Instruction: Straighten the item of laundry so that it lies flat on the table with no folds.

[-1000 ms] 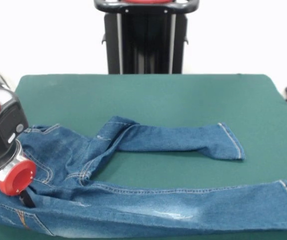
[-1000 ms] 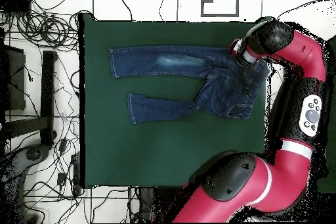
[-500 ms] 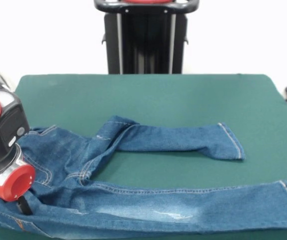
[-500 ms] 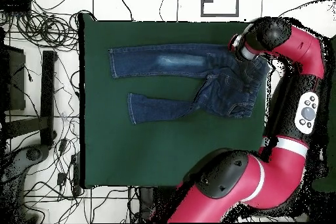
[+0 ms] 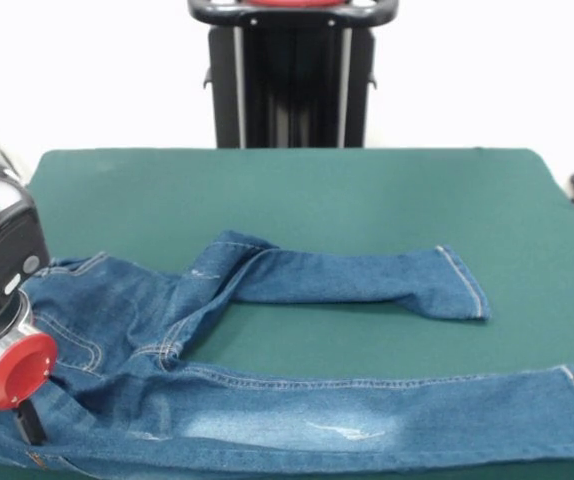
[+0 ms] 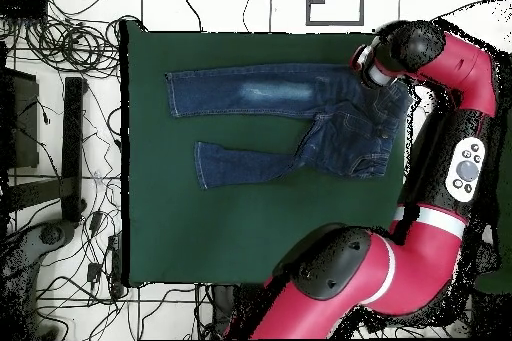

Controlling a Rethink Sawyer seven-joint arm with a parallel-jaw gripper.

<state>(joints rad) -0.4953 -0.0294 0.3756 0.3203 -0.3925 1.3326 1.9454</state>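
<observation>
Jeans (image 5: 267, 400) lie on the green table (image 5: 297, 190), front side up, waist end under the arm's head. One leg runs straight along the table's edge in the overhead view (image 6: 250, 90), with a faded pale patch partway down. The other leg (image 5: 357, 278) bends away at the crotch and lies roughly parallel to the first, a strip of bare felt between them. Hip and waist area rumpled, with creases around the pockets; orange-tan stitching visible.

Gripper (image 5: 29, 422) down at the waist corner of the jeans, below the red collar of the wrist. One dark finger shows touching the denim; whether the pincer is closed on cloth or apart, cannot tell.
</observation>
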